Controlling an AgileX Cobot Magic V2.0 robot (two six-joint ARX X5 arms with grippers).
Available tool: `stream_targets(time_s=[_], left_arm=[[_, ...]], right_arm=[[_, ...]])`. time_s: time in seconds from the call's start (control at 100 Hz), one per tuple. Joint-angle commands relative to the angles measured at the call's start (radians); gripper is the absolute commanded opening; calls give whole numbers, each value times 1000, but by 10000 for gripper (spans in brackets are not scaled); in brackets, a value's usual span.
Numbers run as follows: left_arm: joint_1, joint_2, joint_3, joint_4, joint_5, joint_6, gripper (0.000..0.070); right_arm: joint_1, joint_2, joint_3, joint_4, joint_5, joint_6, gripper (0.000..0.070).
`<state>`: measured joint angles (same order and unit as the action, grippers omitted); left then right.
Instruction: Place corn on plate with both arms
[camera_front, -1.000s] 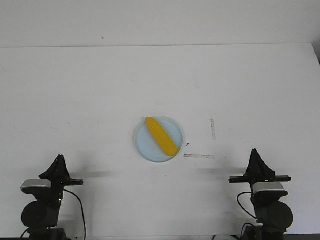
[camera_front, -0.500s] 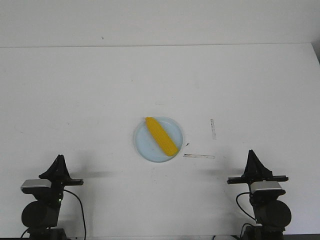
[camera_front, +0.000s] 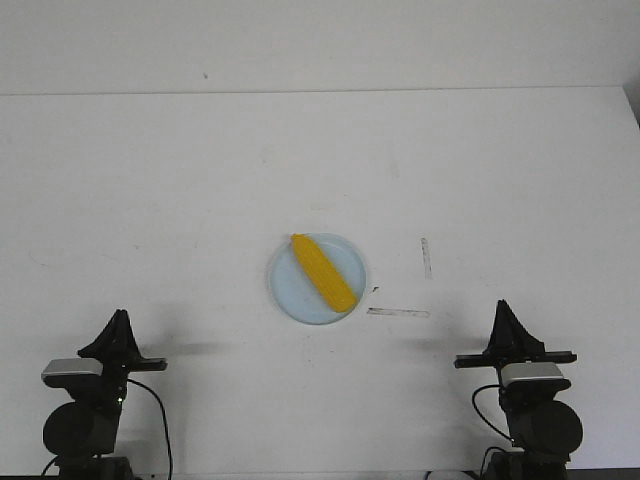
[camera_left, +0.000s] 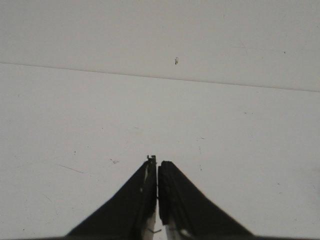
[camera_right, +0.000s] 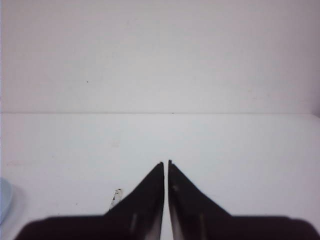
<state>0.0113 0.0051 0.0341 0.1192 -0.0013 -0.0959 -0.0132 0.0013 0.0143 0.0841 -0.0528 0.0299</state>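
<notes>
Now the white counter fills the front view, bare but for a few things near its middle. The arms sit folded at its near edge, the left arm and the right arm well apart from everything else. A second ago the right arm stood a touch further right and higher; it has since settled back slightly and has not moved in the last half second, while the left has not shifted at all. That reads as both arms parked at rest. The plate lies centrally, with the corn resting diagonally on it, tip toward the far left, so the task looks done. Two tape marks lie just right of the plate. The left end effector is closed and empty; the right end effector likewise, pads nearly touching.
</notes>
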Motion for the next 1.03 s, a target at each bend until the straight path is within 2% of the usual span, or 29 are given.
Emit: stream_targets(time_s=[0.0, 1.02], left_arm=[[2, -2, -21, 13, -2, -3, 1], [2, -2, -21, 13, -2, -3, 1]], right_arm=[[2, 0, -2, 6, 0, -1, 13], [2, 0, -2, 6, 0, -1, 13]])
